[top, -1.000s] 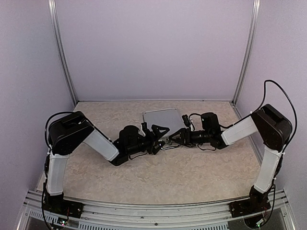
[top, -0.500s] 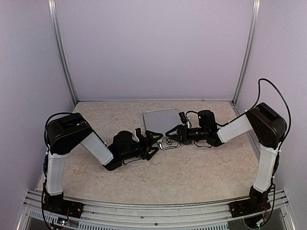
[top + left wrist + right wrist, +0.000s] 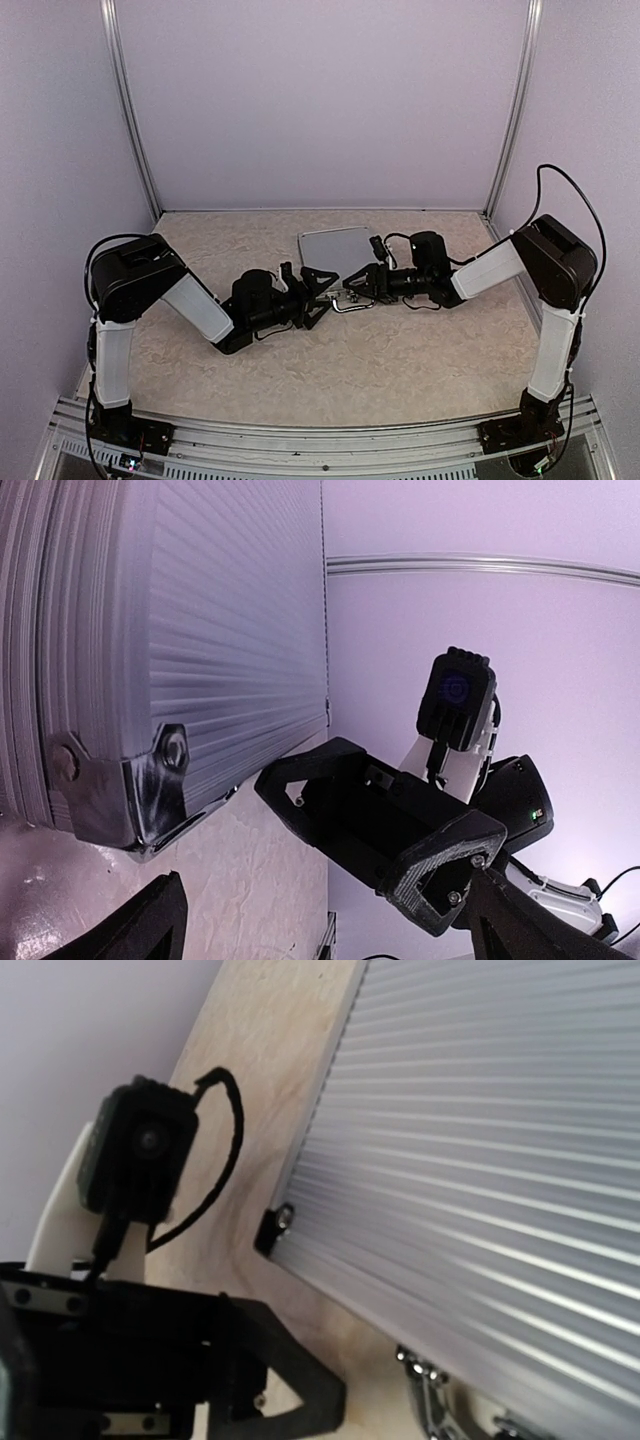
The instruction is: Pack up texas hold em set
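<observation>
Lying crosswise: briefcase [image 3: 335,248], handle [image 3: 350,305] nearward.

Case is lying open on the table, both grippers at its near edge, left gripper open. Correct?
No. The case is closed, not open: the top external view shows its ribbed silver top lying flat and shut. The rest stands: the left gripper and the right gripper are at its near edge, and the left one is open.

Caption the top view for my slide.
Closed case on the table, left gripper and right gripper at its near edge beside the handle.
</observation>
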`<state>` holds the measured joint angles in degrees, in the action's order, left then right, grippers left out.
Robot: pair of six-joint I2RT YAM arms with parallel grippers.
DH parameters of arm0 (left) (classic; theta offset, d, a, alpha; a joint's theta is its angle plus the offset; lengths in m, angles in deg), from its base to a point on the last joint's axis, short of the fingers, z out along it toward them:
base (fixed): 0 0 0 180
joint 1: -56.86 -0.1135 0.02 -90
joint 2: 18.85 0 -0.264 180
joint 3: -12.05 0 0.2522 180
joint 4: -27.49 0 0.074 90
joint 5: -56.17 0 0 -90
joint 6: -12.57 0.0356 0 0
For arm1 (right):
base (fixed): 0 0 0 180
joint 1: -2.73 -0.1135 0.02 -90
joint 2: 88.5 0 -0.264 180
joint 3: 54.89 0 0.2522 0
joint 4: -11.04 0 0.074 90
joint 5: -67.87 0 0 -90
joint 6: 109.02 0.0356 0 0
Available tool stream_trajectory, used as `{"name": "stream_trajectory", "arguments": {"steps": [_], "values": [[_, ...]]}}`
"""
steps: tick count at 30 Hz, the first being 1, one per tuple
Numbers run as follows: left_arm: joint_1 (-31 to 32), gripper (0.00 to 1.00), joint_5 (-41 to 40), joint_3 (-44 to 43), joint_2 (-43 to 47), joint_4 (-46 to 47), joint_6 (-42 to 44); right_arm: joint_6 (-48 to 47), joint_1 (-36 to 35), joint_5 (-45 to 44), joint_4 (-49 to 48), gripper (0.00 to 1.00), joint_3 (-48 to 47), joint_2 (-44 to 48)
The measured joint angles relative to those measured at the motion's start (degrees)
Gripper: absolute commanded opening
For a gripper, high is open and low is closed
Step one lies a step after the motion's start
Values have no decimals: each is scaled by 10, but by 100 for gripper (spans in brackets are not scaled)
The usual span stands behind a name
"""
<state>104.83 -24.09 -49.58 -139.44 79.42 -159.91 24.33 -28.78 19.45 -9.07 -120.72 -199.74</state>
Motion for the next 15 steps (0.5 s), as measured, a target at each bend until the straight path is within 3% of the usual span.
{"name": "stream_trajectory", "arguments": {"steps": [15], "values": [[0, 96, 0, 0, 2, 3, 0, -15, -2, -4, 37, 73, -16, -21]]}}
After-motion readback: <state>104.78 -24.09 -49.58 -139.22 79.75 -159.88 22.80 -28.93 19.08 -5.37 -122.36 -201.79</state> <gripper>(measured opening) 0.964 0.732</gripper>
